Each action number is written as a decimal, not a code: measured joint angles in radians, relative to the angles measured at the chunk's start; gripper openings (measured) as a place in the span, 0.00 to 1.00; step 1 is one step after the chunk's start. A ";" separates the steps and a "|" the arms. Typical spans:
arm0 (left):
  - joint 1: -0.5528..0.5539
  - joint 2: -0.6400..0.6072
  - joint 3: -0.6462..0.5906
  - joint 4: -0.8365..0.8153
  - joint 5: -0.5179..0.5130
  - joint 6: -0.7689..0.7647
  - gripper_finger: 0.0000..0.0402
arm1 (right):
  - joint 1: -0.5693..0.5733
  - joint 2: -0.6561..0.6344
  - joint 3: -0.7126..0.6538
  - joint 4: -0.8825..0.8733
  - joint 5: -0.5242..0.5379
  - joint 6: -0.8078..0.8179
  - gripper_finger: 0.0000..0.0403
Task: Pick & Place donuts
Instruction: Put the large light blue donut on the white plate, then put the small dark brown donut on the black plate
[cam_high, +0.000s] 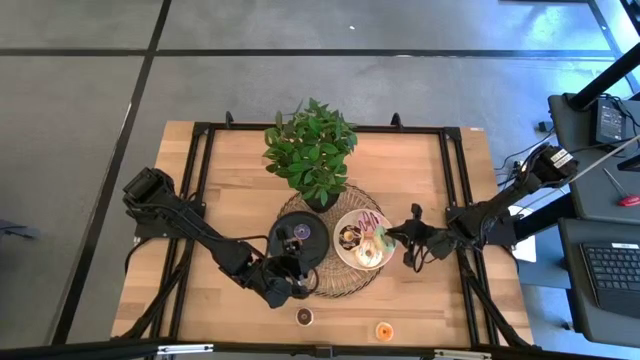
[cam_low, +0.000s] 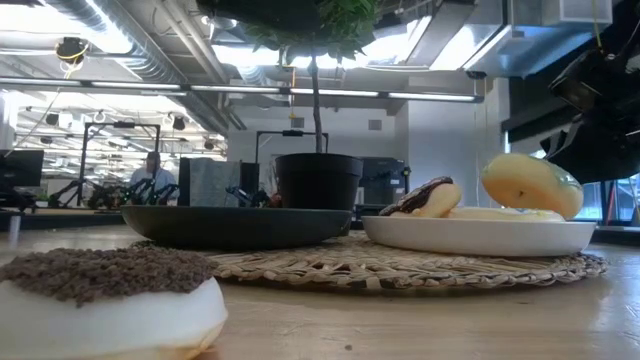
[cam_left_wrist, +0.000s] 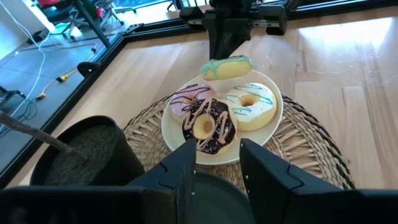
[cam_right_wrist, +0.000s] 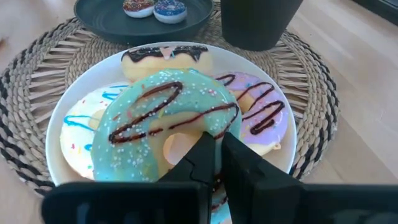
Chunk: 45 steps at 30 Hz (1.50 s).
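Observation:
A white plate (cam_high: 345, 258) on a woven mat holds three donuts: purple-iced (cam_left_wrist: 189, 99), chocolate (cam_left_wrist: 208, 124) and white with blue drizzle (cam_left_wrist: 252, 106). My right gripper (cam_right_wrist: 214, 152) hangs over this plate, shut on a green-iced donut (cam_right_wrist: 165, 121) with brown drizzle. The black plate (cam_high: 290, 250) beside it carries two small donuts (cam_right_wrist: 138, 7) (cam_right_wrist: 169, 9). My left gripper (cam_left_wrist: 217, 171) is open over the black plate's near side and touches nothing. A brown-sprinkled donut (cam_high: 305, 316) and an orange donut (cam_high: 383, 330) lie on the bare table near its near edge. My right gripper pinches the green donut's ring (cam_right_wrist: 199, 134) between its two fingers, on the side of the ring nearest the wrist. It reaches in from the table's right, slanting down. The donut sits tilted over the white plate (cam_low: 530, 185). I cannot tell whether it touches the donuts beneath.
A potted plant (cam_high: 312, 150) stands in a black pot (cam_low: 318, 180) on the mat's far side, close behind both plates. The woven mat (cam_high: 330, 290) lies under both plates. Bare wood lies to the left and right of the mat. A person sits far off in the room (cam_low: 152, 170).

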 joint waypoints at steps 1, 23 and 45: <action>0.000 0.000 0.000 0.000 0.000 0.000 0.30 | 0.000 0.000 0.000 0.000 0.000 -0.001 0.07; 0.000 0.000 0.000 0.000 0.000 0.000 0.29 | 0.000 0.003 0.000 0.003 -0.001 0.008 0.19; 0.000 0.000 0.000 0.000 0.000 0.000 0.30 | 0.000 -0.087 0.063 -0.056 -0.001 -0.079 0.32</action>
